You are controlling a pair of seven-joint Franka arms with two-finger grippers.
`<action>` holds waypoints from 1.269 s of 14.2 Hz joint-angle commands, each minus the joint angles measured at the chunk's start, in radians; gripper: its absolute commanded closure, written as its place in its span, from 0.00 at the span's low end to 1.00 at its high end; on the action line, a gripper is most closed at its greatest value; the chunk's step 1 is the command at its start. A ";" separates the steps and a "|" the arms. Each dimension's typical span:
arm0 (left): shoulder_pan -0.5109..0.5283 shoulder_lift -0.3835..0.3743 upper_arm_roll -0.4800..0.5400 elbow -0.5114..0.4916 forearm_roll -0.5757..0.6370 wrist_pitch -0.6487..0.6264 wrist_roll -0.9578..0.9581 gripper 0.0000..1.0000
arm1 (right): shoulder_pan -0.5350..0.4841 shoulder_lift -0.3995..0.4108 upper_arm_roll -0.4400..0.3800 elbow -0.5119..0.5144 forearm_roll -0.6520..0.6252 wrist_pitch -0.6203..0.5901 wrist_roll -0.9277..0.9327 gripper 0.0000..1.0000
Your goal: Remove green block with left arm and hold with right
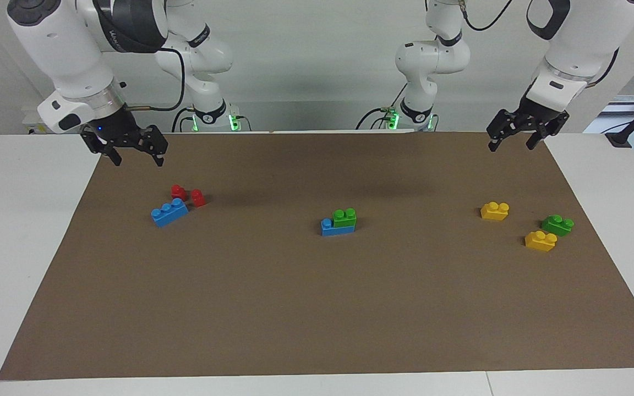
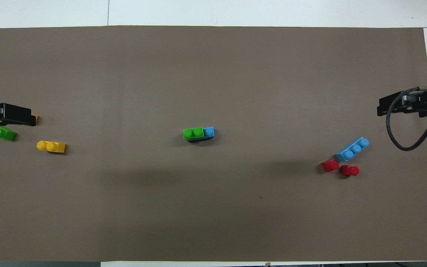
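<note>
The green block (image 1: 344, 217) sits on top of a blue brick (image 1: 336, 229) in the middle of the brown mat; the overhead view shows the green block (image 2: 192, 132) covering all but one stud of that blue brick (image 2: 208, 131). My left gripper (image 1: 512, 146) is open and empty, raised over the mat's edge at the left arm's end, and also shows in the overhead view (image 2: 17, 115). My right gripper (image 1: 136, 159) is open and empty, raised over the mat's edge at the right arm's end, and also shows in the overhead view (image 2: 395, 107). Both are well apart from the block.
A darker green brick (image 1: 557, 224) and two yellow bricks (image 1: 495, 210) (image 1: 540, 241) lie at the left arm's end. A loose blue brick (image 1: 169, 212) and two red pieces (image 1: 179, 192) (image 1: 198, 198) lie at the right arm's end. The brown mat (image 1: 317, 308) covers the table.
</note>
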 commanded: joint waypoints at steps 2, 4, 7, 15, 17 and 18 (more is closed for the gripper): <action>0.001 -0.003 -0.001 0.004 -0.008 0.007 0.003 0.00 | -0.012 -0.006 0.011 -0.010 -0.013 0.010 -0.016 0.00; 0.001 -0.003 -0.001 0.004 -0.008 0.007 0.003 0.00 | -0.001 -0.006 0.010 -0.010 -0.013 0.012 -0.008 0.00; 0.001 -0.003 -0.001 0.004 -0.006 0.007 0.005 0.00 | 0.011 -0.007 0.022 -0.030 -0.001 0.022 0.189 0.02; -0.007 -0.017 -0.012 -0.036 0.006 0.013 -0.101 0.00 | 0.227 0.043 0.022 -0.200 0.207 0.333 1.021 0.03; -0.057 -0.038 -0.017 -0.086 0.006 0.079 -0.258 0.00 | 0.272 0.076 0.022 -0.239 0.298 0.447 1.224 0.03; -0.080 -0.056 -0.018 -0.124 0.006 0.119 -0.347 0.00 | 0.288 0.096 0.022 -0.245 0.335 0.479 1.269 0.04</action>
